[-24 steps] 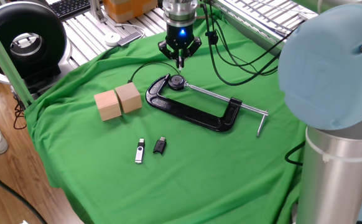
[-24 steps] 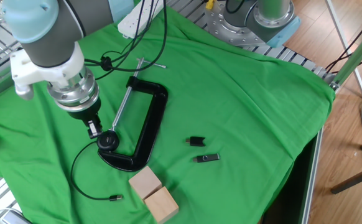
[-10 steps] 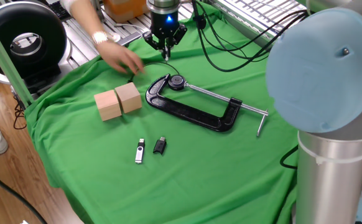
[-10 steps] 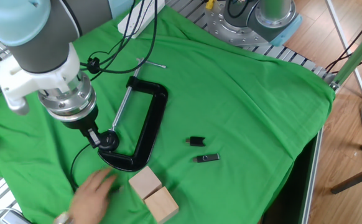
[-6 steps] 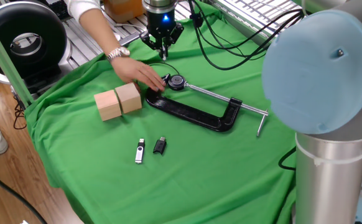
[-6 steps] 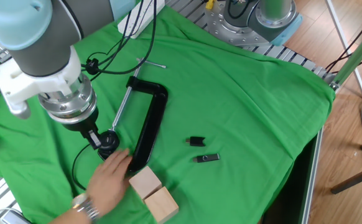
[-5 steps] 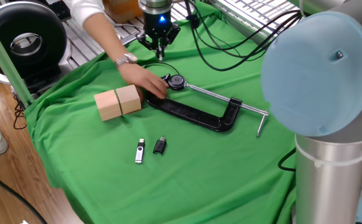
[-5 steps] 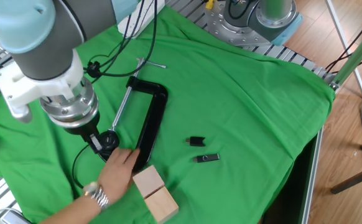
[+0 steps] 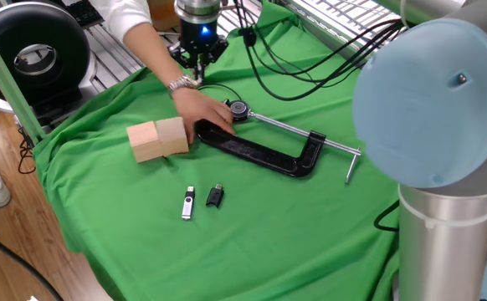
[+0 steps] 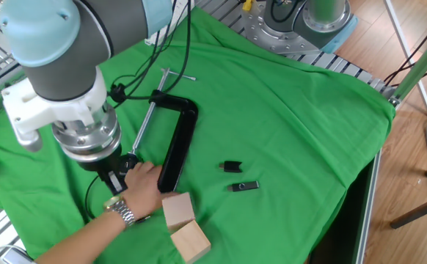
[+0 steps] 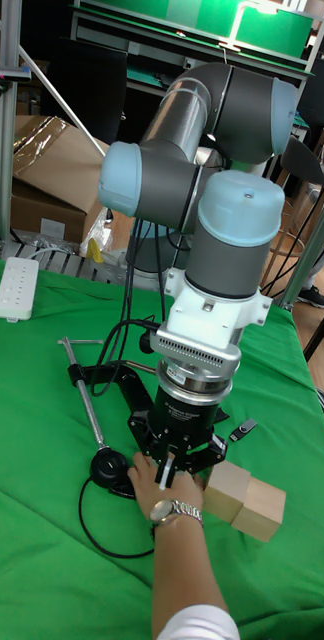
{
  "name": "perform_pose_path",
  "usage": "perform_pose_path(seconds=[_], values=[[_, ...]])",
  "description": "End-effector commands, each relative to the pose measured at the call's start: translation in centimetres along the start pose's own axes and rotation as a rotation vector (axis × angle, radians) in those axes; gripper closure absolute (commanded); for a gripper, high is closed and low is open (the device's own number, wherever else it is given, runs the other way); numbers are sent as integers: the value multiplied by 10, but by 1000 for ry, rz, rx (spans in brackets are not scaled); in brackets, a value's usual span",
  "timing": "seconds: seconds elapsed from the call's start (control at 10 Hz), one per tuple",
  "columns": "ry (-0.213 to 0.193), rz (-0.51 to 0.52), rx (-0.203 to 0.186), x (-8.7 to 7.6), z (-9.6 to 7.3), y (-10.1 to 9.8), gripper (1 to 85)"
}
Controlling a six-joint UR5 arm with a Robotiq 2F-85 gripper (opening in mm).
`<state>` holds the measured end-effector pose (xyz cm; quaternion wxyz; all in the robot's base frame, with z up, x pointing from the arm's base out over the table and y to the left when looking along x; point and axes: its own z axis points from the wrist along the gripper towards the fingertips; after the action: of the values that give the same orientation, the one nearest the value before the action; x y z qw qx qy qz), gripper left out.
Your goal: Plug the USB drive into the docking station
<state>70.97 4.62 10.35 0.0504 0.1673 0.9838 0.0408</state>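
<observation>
- Gripper (image 9: 197,60) hangs above the far-left part of the green cloth (image 9: 310,217); fingers close together, gripping nothing.
- Person's hand (image 9: 203,111) rests on the black C-clamp (image 9: 264,152), just beside two wooden blocks (image 9: 157,138).
- USB drive (image 9: 187,202) lies flat near the front, beside a small black adapter (image 9: 215,196), well apart from the gripper.

USB drive (image 9: 188,202): silver swivel-cap stick with black body, flat on green cloth, long axis roughly 12–6 o'clock in one fixed view; also seen in the other fixed view (image 10: 244,186). Small black adapter-like piece (image 9: 215,196) just beside it at 3 o'clock, apart. Docking station: cannot tell.
</observation>
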Motion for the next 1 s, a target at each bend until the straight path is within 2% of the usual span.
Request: perform_pose_path(seconds=[0.0, 0.2, 0.4, 0.9], values=[[-21, 18, -51, -8, 3, 19, 840], [-16, 24, -47, -6, 2, 20, 840], [-8, 34, -83, -6, 5, 30, 840], [22, 31, -118, 0, 2, 36, 840]])
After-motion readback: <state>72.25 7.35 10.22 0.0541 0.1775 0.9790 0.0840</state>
